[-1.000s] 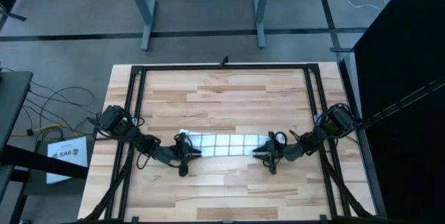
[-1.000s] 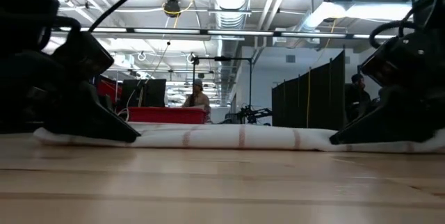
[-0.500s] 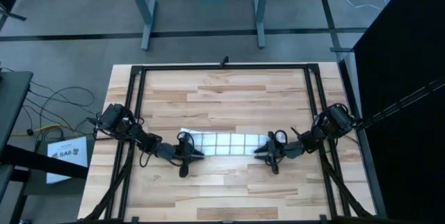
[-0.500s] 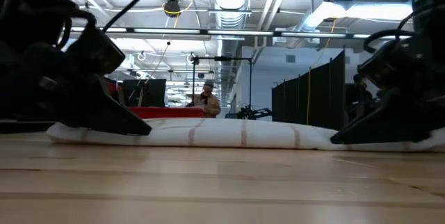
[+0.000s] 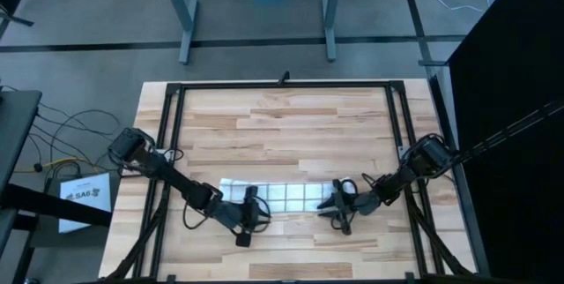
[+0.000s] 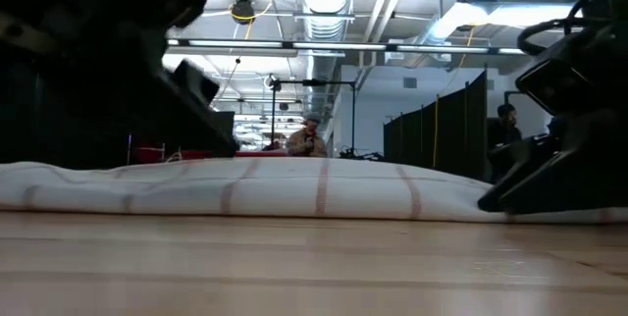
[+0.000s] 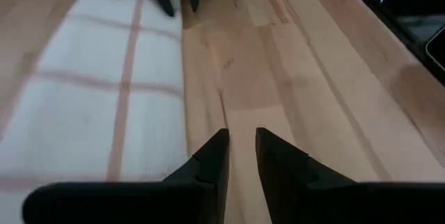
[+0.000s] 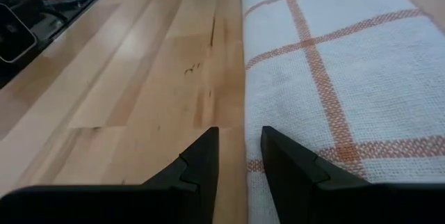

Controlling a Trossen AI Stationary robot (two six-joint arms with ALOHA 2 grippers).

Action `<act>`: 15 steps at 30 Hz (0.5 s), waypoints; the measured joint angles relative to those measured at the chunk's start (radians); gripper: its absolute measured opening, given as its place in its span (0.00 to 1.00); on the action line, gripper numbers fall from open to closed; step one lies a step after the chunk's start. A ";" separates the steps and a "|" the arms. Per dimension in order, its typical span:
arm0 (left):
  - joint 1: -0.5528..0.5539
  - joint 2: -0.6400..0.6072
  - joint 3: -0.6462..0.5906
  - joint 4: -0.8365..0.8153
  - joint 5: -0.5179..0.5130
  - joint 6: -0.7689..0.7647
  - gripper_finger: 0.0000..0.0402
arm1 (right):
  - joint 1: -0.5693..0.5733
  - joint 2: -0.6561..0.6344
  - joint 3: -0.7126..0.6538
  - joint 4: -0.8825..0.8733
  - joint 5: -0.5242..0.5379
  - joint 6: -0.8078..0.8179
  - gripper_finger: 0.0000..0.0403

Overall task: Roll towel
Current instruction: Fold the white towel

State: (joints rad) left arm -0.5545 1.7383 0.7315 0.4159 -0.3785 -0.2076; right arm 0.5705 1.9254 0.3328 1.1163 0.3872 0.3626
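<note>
The towel [image 5: 286, 195] lay as a long, narrow folded band across the near half of the wooden table [image 5: 291, 121], stretched between your two grippers. In the wrist views its grid lines looked reddish-orange on white weave. Your left gripper [image 5: 253, 216] was raised off the table at the towel's left end, toward the table's near edge. From its wrist camera the fingertips [image 7: 217, 151] stood only a narrow gap apart over bare wood, with the cloth's long edge just beside them and nothing between them. Your right gripper [image 5: 337, 209] sat at the towel's right end. Its fingertips [image 8: 206, 149] also showed a narrow gap over the wood, the towel's edge just beside one finger, and they gripped nothing. In the low view the towel [image 6: 294, 190] rose as a soft, shallow mound on the tabletop, with the right gripper [image 6: 535, 193] resting at its end. A person [image 6: 310, 139] stood in the room far behind the table.
</note>
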 joint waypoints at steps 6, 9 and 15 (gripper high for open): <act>0.003 -0.079 0.042 -0.116 -0.004 0.039 0.14 | -0.079 -0.217 -0.011 -0.253 0.000 -0.070 0.24; 0.003 -0.128 0.042 -0.141 -0.004 0.040 0.14 | -0.098 -0.357 0.009 -0.391 -0.001 -0.107 0.24; 0.003 -0.230 0.043 -0.230 -0.004 0.035 0.14 | -0.097 -0.598 0.127 -0.684 -0.004 -0.166 0.24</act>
State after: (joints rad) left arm -0.5518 1.5085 0.7742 0.1857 -0.3824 -0.1730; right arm 0.4736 1.3276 0.4595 0.4319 0.3836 0.1966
